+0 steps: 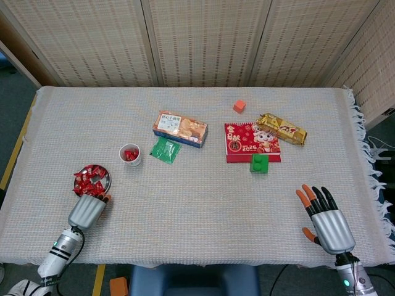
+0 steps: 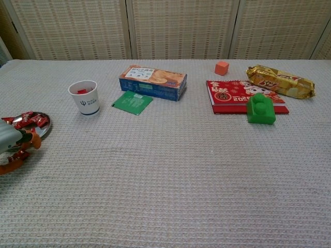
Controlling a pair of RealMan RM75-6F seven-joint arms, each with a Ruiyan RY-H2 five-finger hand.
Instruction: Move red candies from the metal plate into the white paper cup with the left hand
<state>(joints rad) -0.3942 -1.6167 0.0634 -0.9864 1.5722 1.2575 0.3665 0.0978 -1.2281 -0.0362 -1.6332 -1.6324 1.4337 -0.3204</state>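
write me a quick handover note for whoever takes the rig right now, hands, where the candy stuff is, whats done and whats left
Left hand: at the near rim of the metal plate, fingers curled toward the candies; whether it holds one cannot be told.
Right hand: open, fingers spread, held above the table's near right side, holding nothing.
Metal plate: near left of the table, with a pile of red candies on it.
White paper cup: upright, beyond and right of the plate, red candies already inside.
Done: some candies are in the cup.
Left: many remain on the plate; keep picking with the left hand and carry each to the cup.

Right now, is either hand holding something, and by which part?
The right hand holds nothing. Whether the left hand, at the metal plate, holds a candy cannot be told.
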